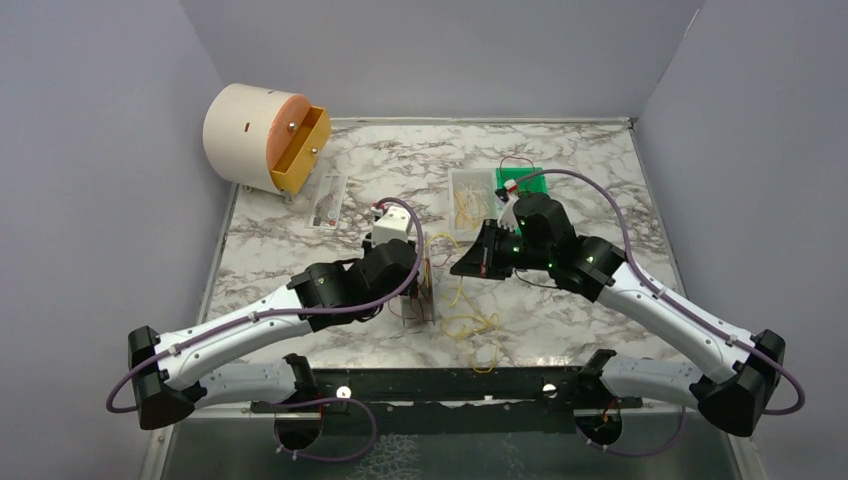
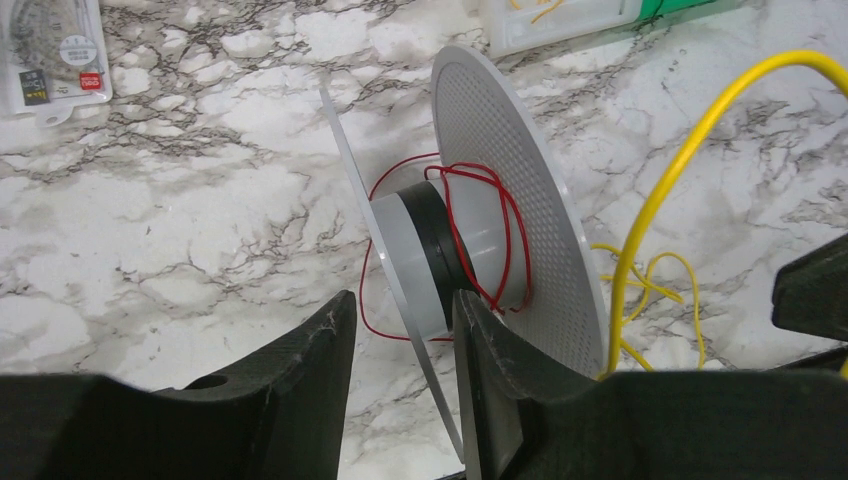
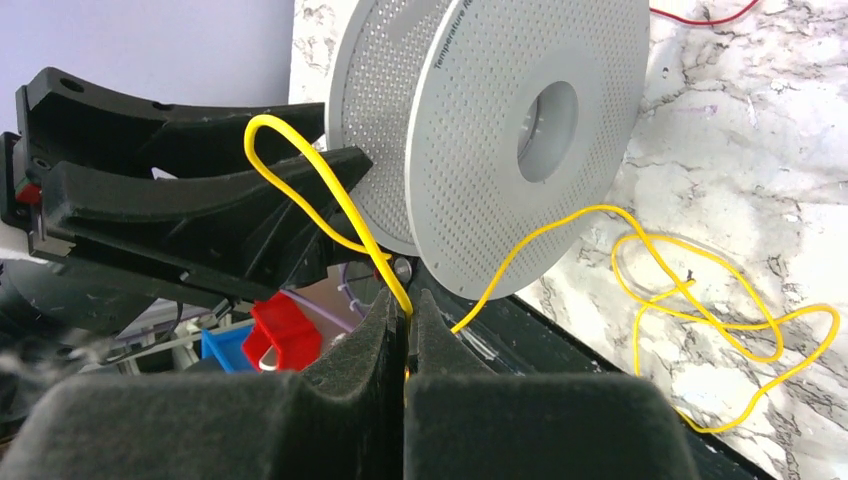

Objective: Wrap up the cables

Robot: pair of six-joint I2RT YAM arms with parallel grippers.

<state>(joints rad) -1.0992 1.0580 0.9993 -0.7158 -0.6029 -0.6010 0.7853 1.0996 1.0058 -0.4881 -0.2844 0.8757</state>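
While the red cable (image 2: 510, 225) sits looped round the hub of the spool (image 2: 510, 130), the yellow cable (image 3: 372, 255) trails in loose coils over the table (image 2: 200, 220) beside it and up into the right gripper (image 3: 405, 320), pinched tight. Left gripper (image 2: 405, 310): jaws apart, straddling the spool's near flange.

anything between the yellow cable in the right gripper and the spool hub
yes, the spool's perforated flange sits between the yellow cable pinched in the right gripper and the hub; one finger of the left gripper also sits beside the hub
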